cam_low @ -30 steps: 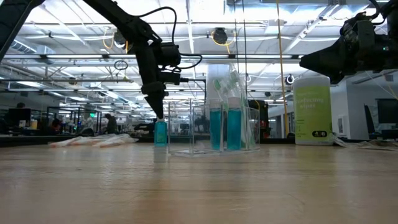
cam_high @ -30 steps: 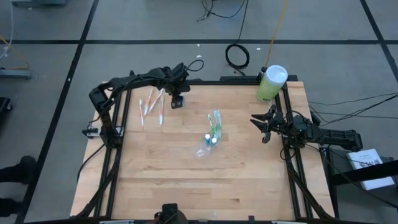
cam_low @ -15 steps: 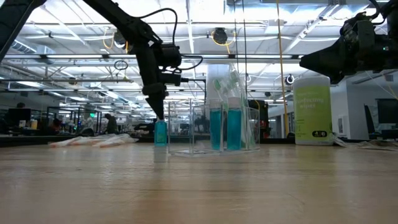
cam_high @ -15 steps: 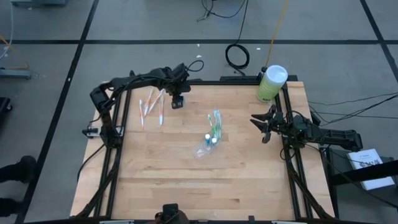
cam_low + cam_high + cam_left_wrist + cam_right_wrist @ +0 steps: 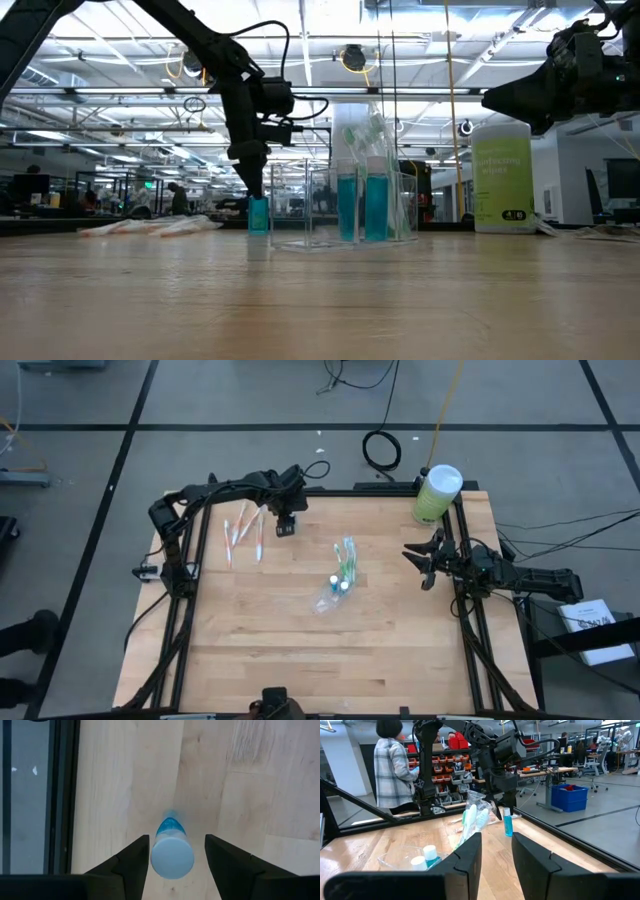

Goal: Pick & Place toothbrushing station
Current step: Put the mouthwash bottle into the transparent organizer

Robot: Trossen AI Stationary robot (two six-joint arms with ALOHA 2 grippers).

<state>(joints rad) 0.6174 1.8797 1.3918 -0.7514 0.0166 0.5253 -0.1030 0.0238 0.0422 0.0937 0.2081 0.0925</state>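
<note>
Since the earlier frame the left gripper [image 5: 285, 526] has lowered slightly over the tube [image 5: 172, 851] it straddles near the counter's [image 5: 300, 650] far edge; its fingers [image 5: 127, 865] are spread and released, so this tube appears set down rather than held. The tube stands upright, blue with a white end. The clear holder [image 5: 335, 592], with green-white brushes [image 5: 348, 558] and more tubes, sits mid-counter. Pink-white brushes [image 5: 245, 532] lie near the far-left corner. The right gripper [image 5: 425, 565] waits, fingers mostly closed, at the right edge.
</note>
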